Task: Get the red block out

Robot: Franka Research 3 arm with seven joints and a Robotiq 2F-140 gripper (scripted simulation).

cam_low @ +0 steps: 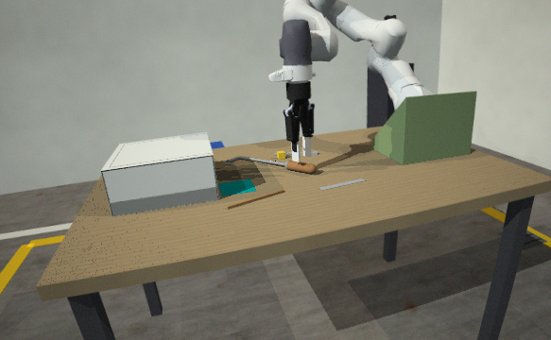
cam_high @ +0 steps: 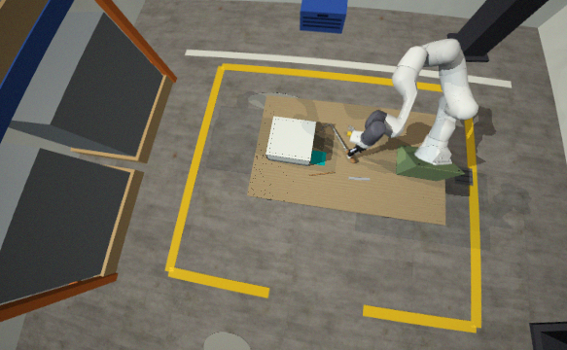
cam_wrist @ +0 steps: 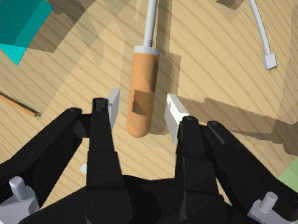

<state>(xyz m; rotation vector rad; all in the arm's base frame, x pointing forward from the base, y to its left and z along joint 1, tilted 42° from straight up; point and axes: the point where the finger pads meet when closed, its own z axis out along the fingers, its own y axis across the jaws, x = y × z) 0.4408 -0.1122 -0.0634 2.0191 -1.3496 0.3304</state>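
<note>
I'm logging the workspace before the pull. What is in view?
Table: one, wooden.
Cabinet: one, white, table's left part.
Teal square: one, beside the cabinet.
Red block: none visible.
Hook tool: one, wooden handle, grey shaft, lying mid-table.
Cube: one, yellow, behind the tool.
Stick: one, brown, near the square.
Flat bar: one, grey, right of the stick.
Wedge: one, green, right rear.
Crate: one, blue, on the floor.
Arm: one, white.
Gripper: one, black, open, straddling the handle.

Cabinet (cam_low: 162, 172) at table's (cam_low: 256, 231) left end, square (cam_low: 237, 187) beside it. Hooked tool (cam_low: 299, 166) mid-table beneath gripper (cam_low: 301, 155). Wedge (cam_low: 426, 127) at right rear.
</note>
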